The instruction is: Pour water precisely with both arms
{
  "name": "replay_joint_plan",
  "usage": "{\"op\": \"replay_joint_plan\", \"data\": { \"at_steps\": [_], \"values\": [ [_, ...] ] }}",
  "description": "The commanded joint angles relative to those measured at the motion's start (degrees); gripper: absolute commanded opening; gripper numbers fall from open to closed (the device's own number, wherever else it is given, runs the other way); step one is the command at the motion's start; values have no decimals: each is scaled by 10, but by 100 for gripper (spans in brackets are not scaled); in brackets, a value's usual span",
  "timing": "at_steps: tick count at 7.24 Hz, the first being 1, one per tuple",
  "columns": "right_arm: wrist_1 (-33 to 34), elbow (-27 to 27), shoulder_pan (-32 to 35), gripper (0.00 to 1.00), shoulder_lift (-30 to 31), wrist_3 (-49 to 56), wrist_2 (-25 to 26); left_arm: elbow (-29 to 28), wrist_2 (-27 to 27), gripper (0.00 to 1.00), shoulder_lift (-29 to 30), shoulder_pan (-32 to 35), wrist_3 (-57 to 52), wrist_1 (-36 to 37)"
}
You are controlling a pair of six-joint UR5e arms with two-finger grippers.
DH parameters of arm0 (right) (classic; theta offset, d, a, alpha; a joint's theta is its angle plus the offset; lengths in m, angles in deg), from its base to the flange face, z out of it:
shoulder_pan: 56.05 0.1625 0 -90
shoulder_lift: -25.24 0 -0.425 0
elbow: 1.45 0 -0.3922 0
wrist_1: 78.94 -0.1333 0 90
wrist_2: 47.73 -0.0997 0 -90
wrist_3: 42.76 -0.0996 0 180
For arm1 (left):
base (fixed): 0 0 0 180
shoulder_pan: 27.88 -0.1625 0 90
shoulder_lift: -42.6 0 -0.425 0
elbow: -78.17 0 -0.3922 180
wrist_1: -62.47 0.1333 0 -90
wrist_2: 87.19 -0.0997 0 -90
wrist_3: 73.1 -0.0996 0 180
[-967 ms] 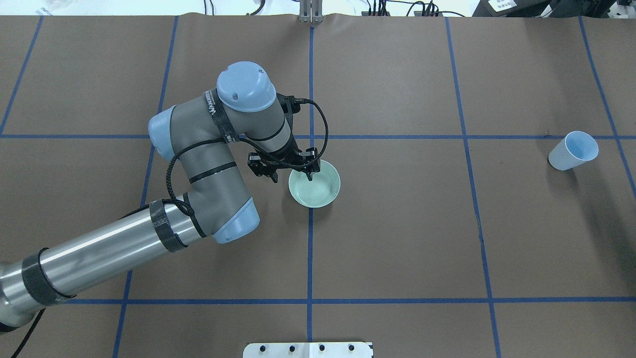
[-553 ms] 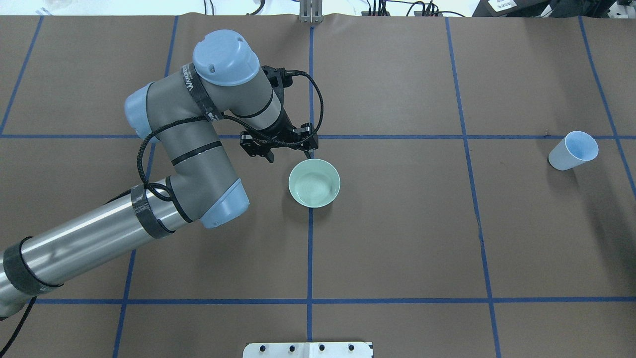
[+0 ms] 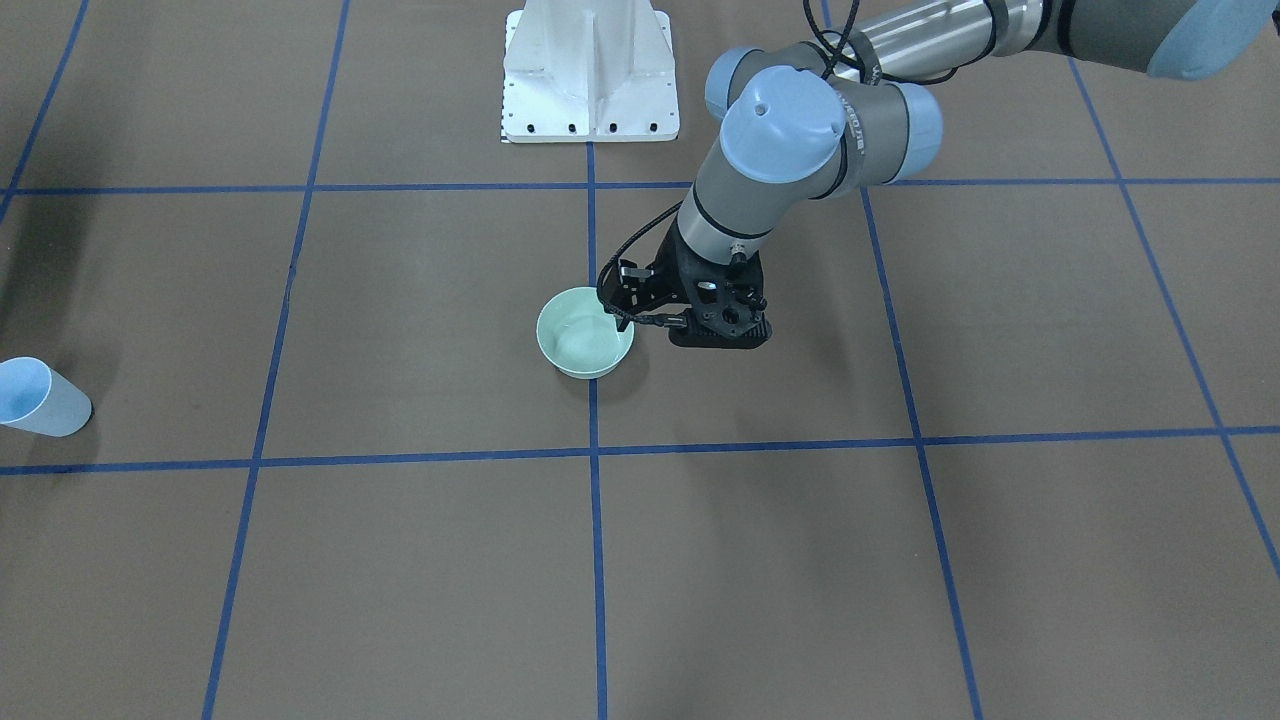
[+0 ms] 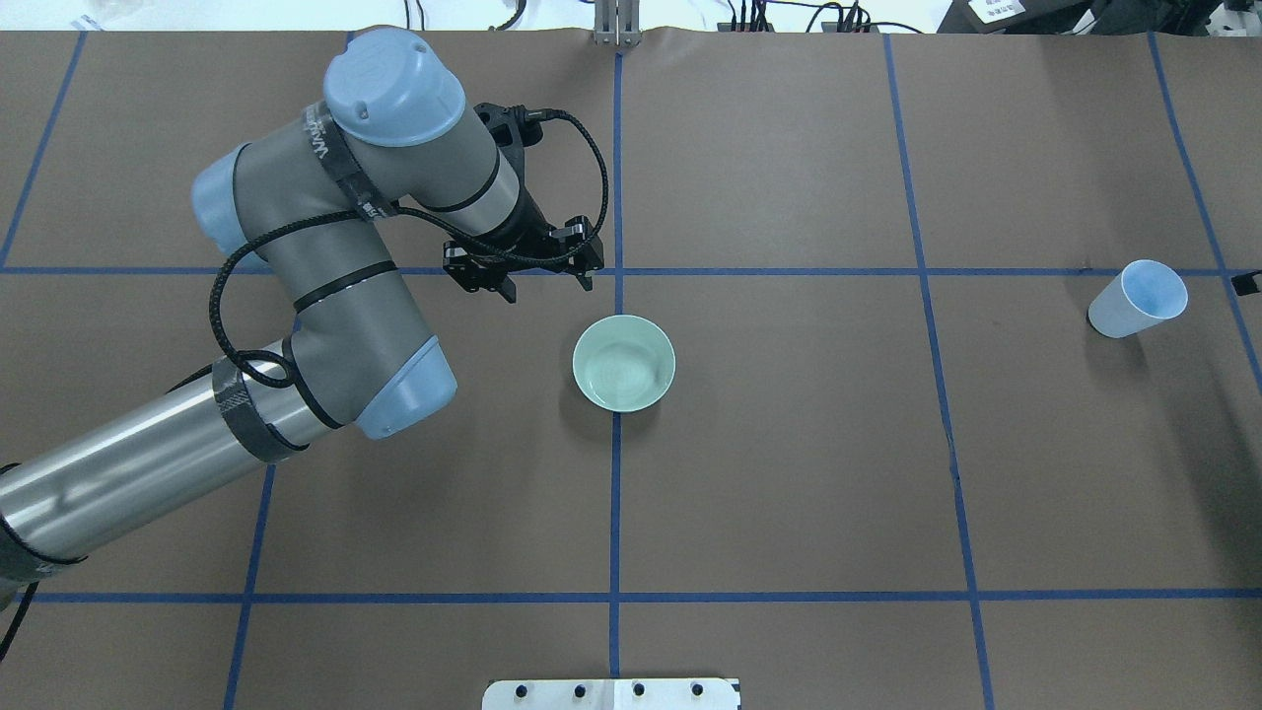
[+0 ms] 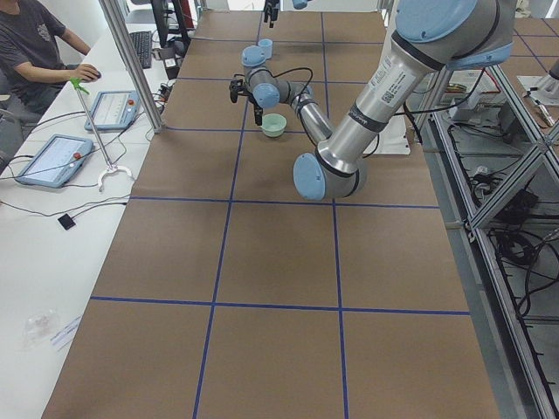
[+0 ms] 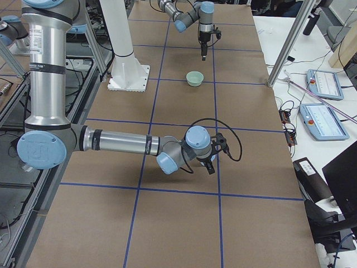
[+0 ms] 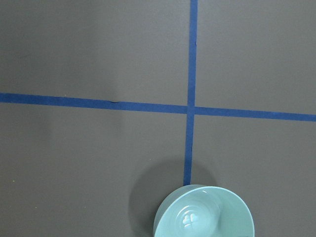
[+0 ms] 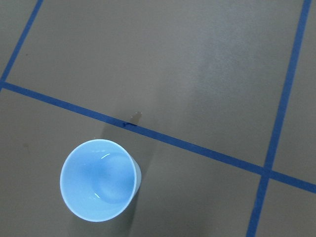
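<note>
A pale green bowl (image 4: 624,363) stands at the table's middle; it also shows in the front view (image 3: 585,345) and at the bottom of the left wrist view (image 7: 204,217). My left gripper (image 4: 548,286) is open and empty. It hangs above the table beyond and to the left of the bowl, clear of its rim. A light-blue cup (image 4: 1137,299) stands upright at the far right and shows from above in the right wrist view (image 8: 98,180). Only a black tip of my right gripper (image 4: 1247,284) shows at the right edge, beside the cup. It is open.
The white pedestal (image 3: 590,75) stands at the robot's side of the table. Blue tape lines (image 4: 616,493) cross the brown table cover. An operator (image 5: 35,52) sits at a side desk with tablets.
My left gripper has risen from the bowl's rim and moved slightly away, open. The bowl has stayed in place. The right gripper's tip has come in at the right edge.
</note>
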Motion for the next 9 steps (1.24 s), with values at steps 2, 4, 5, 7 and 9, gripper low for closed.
{"op": "replay_joint_plan", "data": {
  "at_steps": [2,4,5,7,9],
  "values": [
    [-193,73,-21,99,8,-27,17,13,0,89,-9,5,0,0],
    [-266,74,-28,99,17,-31,22,13,-1,89,-8,6,1,0],
    [-321,92,-37,98,18,-31,48,13,-1,89,-7,5,1,0],
    [-376,107,-54,95,18,-66,80,17,-1,90,-7,5,1,0],
    [-429,120,-94,98,18,-115,120,17,-1,90,-6,4,2,0]
  ]
}}
